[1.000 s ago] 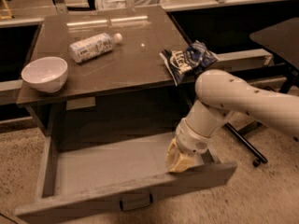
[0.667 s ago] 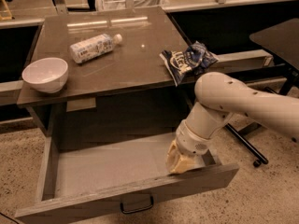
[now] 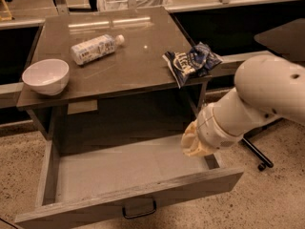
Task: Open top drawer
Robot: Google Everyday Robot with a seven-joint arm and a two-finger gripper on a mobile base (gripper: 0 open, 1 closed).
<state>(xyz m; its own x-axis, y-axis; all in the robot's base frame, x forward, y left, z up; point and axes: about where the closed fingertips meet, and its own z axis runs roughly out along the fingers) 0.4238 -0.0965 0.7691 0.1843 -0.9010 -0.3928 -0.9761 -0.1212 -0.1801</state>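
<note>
Lifting up a bit since a second ago, the gripper (image 3: 194,141) now hangs over the right end of the top drawer (image 3: 119,168). I cannot tell if it is open or closed. The drawer is pulled far out from under the worktop (image 3: 128,61), same as before. The bowl (image 3: 45,75), bottle (image 3: 95,48) and snack bag (image 3: 190,63) have not moved.

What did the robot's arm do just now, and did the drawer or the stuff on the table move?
The gripper rose a little and drew back to the right, over the right end of the top drawer. The drawer stayed pulled open, and the bowl, bottle and snack bag stayed put.
</note>
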